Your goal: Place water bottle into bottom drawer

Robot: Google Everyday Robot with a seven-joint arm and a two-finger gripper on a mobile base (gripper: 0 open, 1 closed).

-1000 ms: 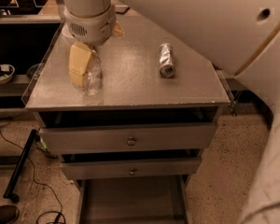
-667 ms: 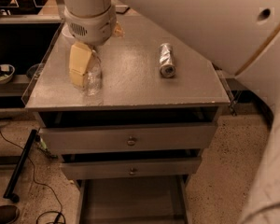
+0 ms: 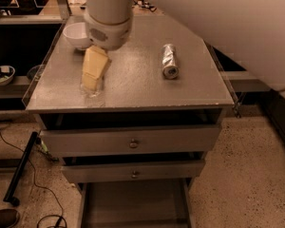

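Water bottle lies on its side near the counter's front-left corner. The gripper is lowered straight over it, presumably for a top grasp; cannot tell whether it has closed. Bottom drawer sits pulled out below, ready to receive. Can lies well apart.

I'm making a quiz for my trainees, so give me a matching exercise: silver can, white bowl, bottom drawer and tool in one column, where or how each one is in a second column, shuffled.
Column one: 1 silver can; 2 white bowl; 3 bottom drawer; 4 tool.
Column two: A pulled open, below the two knobbed drawers; B over the water bottle at the tabletop's front left; C lying on its side, right part of the tabletop; D back left of the tabletop.
Pairs: 1-C; 2-D; 3-A; 4-B.
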